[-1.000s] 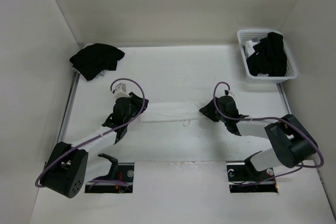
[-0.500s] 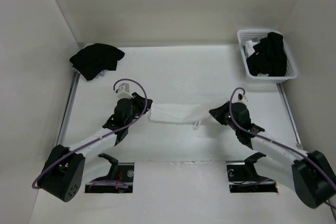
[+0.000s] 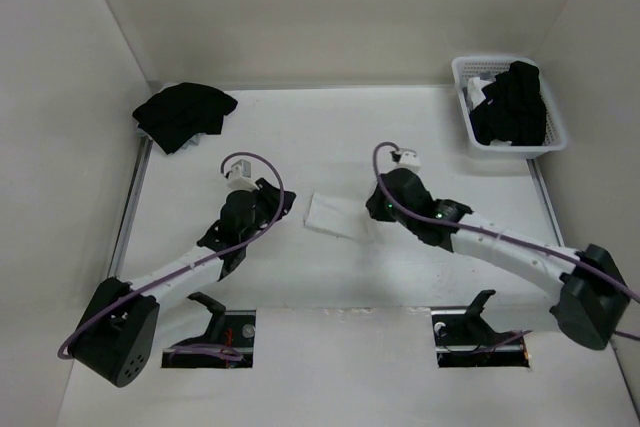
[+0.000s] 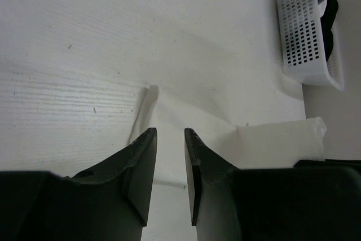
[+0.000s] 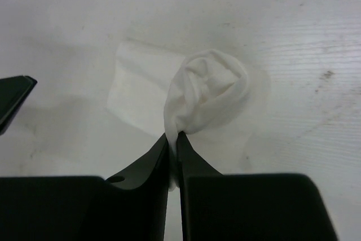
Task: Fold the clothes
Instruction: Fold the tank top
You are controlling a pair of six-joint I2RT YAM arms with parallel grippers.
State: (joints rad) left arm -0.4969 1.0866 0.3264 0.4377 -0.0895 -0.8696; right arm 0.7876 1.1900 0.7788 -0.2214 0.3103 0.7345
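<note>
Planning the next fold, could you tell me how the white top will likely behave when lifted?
Probably floppy: the top bunches into a soft wad where it is pinched. Likely light, since a narrow pinch holds that wad up. Pushed, it would probably wrinkle rather than slide whole, as it lies thin and flat.

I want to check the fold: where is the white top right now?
In the top view the white top lies mid-table, between the left gripper and the right gripper, which pinches its bunched end.
</note>
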